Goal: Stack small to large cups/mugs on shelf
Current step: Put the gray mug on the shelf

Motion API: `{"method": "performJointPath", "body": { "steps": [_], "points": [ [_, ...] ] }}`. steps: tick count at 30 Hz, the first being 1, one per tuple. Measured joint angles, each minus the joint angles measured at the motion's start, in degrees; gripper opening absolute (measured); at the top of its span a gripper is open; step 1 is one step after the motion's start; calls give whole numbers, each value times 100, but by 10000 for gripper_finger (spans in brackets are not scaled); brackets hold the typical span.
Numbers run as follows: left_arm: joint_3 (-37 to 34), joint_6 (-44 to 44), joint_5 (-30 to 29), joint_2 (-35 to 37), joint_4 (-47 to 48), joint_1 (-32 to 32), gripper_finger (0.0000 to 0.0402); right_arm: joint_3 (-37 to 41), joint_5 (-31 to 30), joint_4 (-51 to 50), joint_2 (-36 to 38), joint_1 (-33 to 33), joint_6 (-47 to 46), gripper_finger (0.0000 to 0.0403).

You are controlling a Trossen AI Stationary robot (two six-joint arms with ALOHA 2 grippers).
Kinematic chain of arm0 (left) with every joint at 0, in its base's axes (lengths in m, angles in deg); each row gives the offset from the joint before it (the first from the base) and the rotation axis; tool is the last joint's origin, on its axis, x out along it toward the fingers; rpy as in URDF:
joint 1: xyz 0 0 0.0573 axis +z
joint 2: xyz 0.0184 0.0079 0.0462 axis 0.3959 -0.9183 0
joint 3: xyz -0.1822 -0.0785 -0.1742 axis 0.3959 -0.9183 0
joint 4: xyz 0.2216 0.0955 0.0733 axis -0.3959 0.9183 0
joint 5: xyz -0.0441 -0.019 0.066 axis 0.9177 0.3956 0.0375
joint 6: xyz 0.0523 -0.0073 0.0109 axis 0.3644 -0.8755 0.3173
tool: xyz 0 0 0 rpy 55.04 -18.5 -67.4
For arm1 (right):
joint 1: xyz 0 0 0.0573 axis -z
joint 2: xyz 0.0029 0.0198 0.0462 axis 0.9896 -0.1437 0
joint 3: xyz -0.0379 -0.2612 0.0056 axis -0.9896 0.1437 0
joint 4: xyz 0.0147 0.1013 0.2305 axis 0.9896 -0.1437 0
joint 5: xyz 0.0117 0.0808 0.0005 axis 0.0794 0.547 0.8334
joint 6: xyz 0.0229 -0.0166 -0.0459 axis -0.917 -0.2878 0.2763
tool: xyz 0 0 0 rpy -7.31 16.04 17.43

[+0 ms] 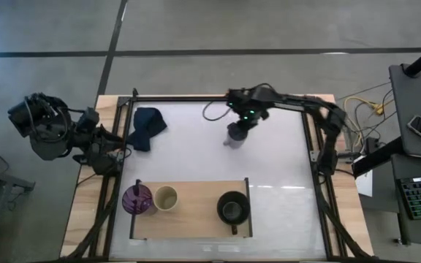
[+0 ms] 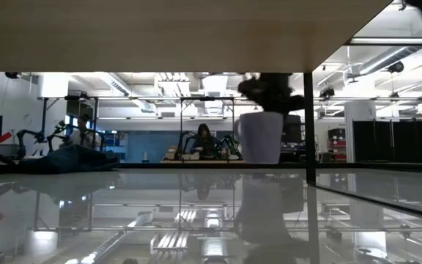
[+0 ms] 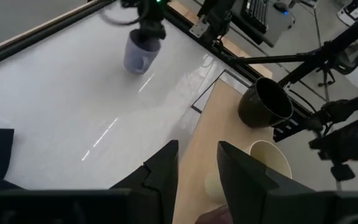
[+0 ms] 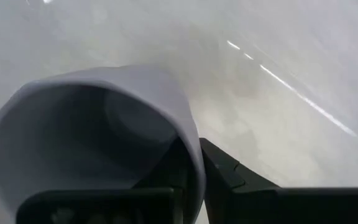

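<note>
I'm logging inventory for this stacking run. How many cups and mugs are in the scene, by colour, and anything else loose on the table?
Purple tumbler: 1, on the shelf
Beige cup: 1, on the shelf
Black mug: 1, on the shelf
Lavender-grey mug: 1, wall pinched in the right tool, off the shelf
Dark blue cloth: 1
Total: 4 vessels, 5 loose things

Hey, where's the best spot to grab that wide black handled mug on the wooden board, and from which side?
Probably from above, pinching the rim of the wide black handled mug away from the handle; it stands upright, mouth open, with clear shelf around it.
</note>
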Motion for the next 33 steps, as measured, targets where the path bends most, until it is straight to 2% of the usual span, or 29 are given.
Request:
{"method": "performJointPath", "body": {
  "steps": [8,13,16,21,25,33],
  "points": [
    [0,6,-2,-30,7,2,96,-1945,401,-274,-1336,-167,845,18],
    [-27,107,31,-31,207,4,96,-3103,376,-886,-1953,-220,1535,18],
    [-49,490,38,2,204,4,96,-3694,342,-1254,-2332,-214,1887,18],
    [-49,747,44,-4,206,27,96,-4508,339,-1797,-2935,-239,2126,18],
    [-49,563,36,-36,208,124,96,-4778,305,-1903,-3204,-258,2252,22],
    [-47,313,-99,-107,207,373,96,-4784,-58,-1864,-3036,-267,2346,62]
  ]
}}
